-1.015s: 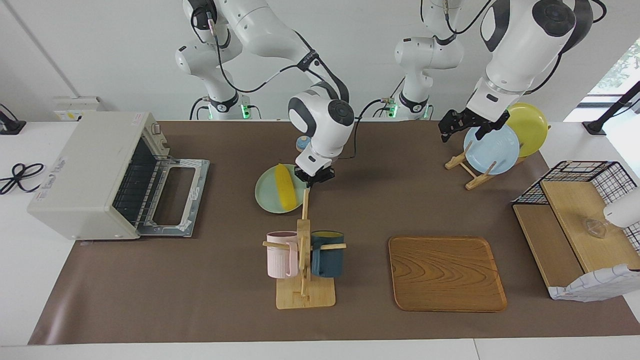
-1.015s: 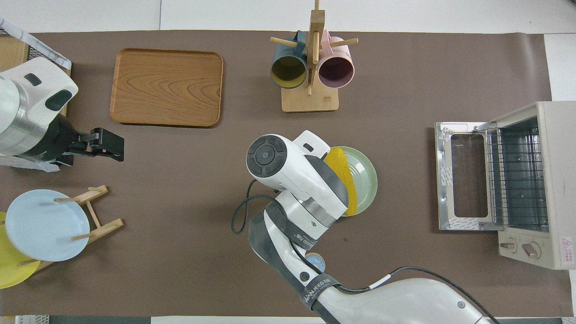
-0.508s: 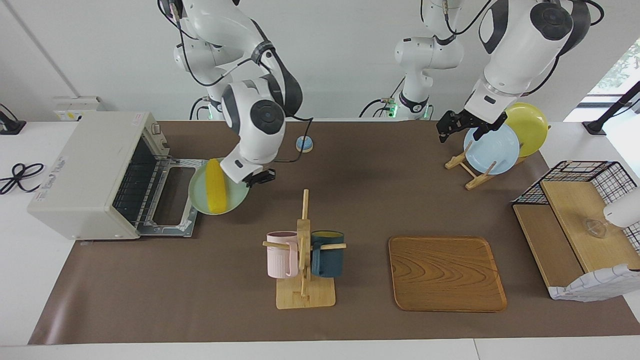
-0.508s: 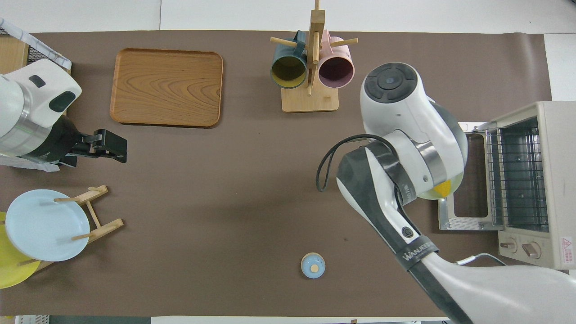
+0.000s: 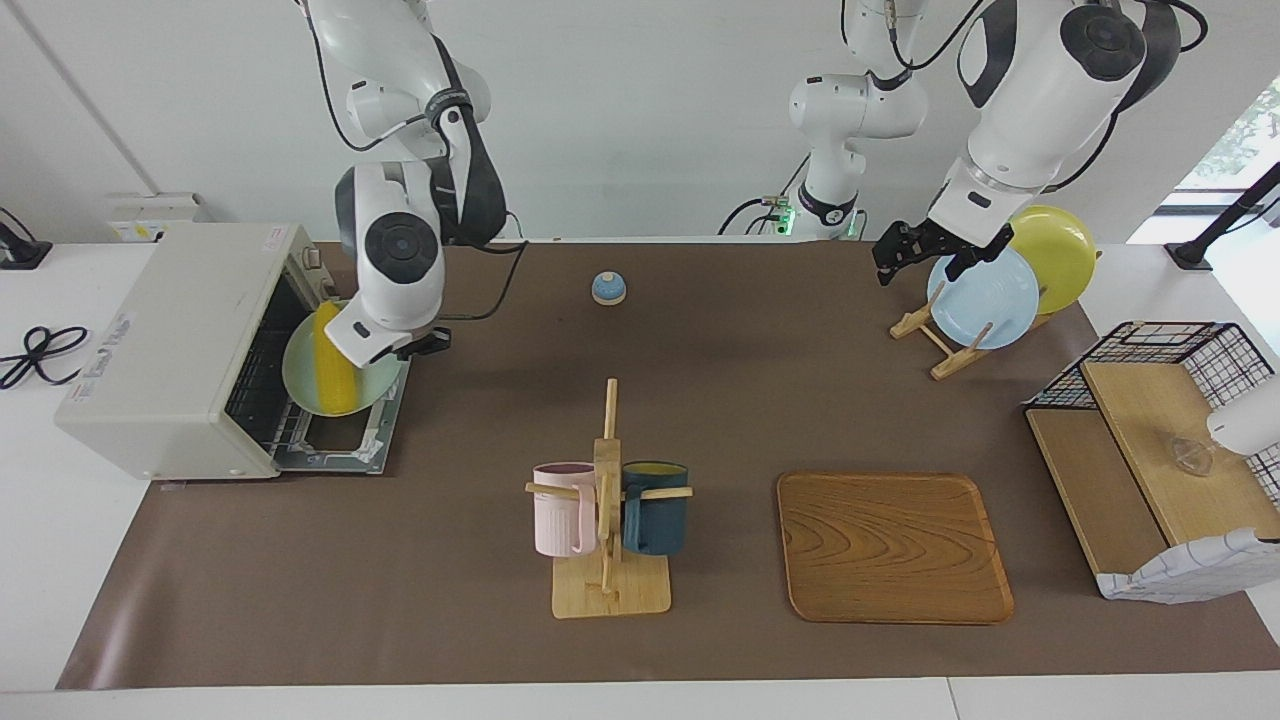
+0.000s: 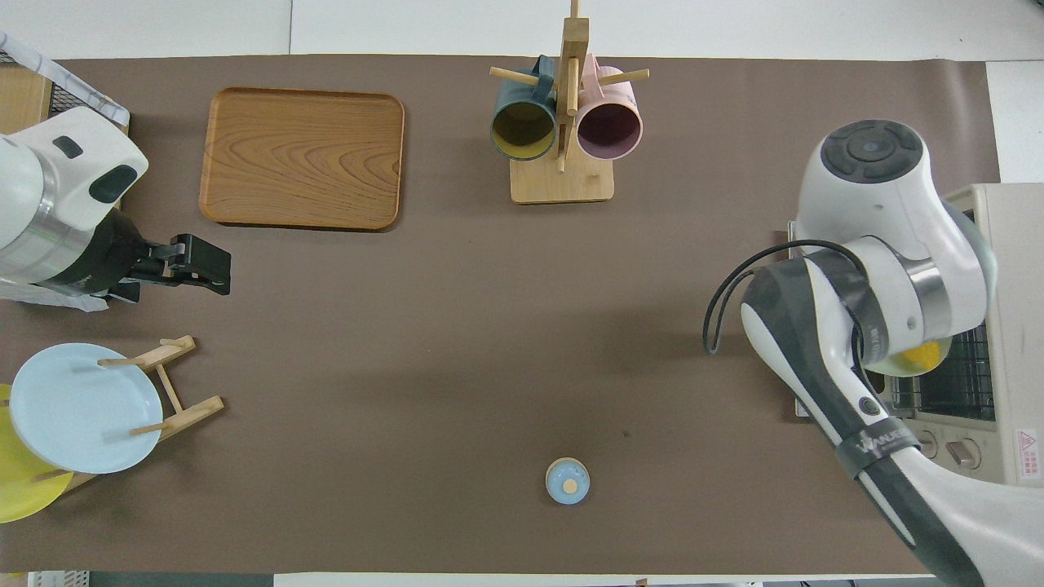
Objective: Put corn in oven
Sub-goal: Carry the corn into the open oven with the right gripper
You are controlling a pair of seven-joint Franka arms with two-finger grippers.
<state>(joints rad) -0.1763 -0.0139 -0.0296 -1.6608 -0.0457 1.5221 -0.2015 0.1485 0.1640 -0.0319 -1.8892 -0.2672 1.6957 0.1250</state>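
You're looking at the right end effector [image 5: 415, 345] over the oven's [image 5: 170, 345] open drop-down door [image 5: 345, 440], gripping the rim of one pale green plate [image 5: 300, 375] with its fingers closed on it. One corn [image 5: 330, 360] is lying on that plate, which is hanging at the oven mouth, partly over the wire rack; in the overhead view the right arm is covering most of it and only the corn's tip [image 6: 922, 355] is showing. I can't tell whether the plate is touching the rack.

The left end effector [image 5: 895, 250] is hanging over the surface [image 5: 800, 400] beside the plate rack [image 5: 935, 340], arm waiting, holding nothing. Its fingers are fully open.

Counts for you:
- Plates: three. The green one in the grip, plus one light blue plate [image 5: 985, 295] and one yellow plate [image 5: 1060, 255] standing in the wooden rack.
- Mugs: two, one pink mug [image 5: 562, 508] and one dark teal mug [image 5: 655, 505], both hanging on one wooden mug tree [image 5: 608, 520].
- One wooden tray [image 5: 890, 545], lying beside the mug tree toward the left arm's end.
- One small blue knob-topped lid [image 5: 608, 287], sitting nearer to the robots than the mug tree.
- One wire-and-wood shelf [image 5: 1150, 440], at the left arm's end.
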